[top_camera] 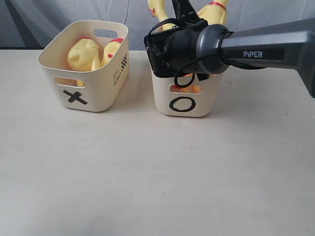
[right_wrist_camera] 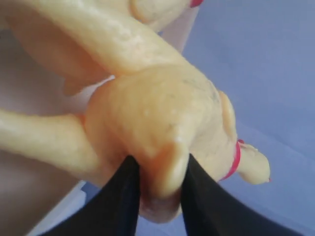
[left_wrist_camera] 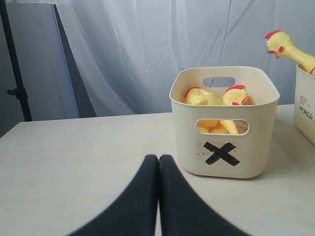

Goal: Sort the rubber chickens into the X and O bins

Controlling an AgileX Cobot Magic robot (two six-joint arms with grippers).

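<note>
The X bin (top_camera: pixel 101 91) stands at the back left and holds two rubber chickens (top_camera: pixel 84 53), (top_camera: pixel 112 49). The left wrist view shows the same X bin (left_wrist_camera: pixel 189 142) with both chickens (left_wrist_camera: pixel 203 97) inside. My left gripper (left_wrist_camera: pixel 158 161) is shut and empty, well above the table in front of that bin. To the right stands the O bin (top_camera: pixel 162 101). My right arm (top_camera: pixel 197 46) hangs over it, and two chickens (top_camera: pixel 158 9), (top_camera: pixel 216 11) stick up behind the arm. My right gripper (right_wrist_camera: pixel 160 169) is shut on a fold of a yellow chicken's body (right_wrist_camera: pixel 162 113).
A pale table (top_camera: pixel 147 172) spreads out in front of both bins. A white curtain (left_wrist_camera: pixel 147 49) hangs behind them, with a dark stand (left_wrist_camera: pixel 15 73) at its left. The O bin's edge (left_wrist_camera: pixel 306 103) and a chicken head (left_wrist_camera: pixel 279 44) show at the side of the left wrist view.
</note>
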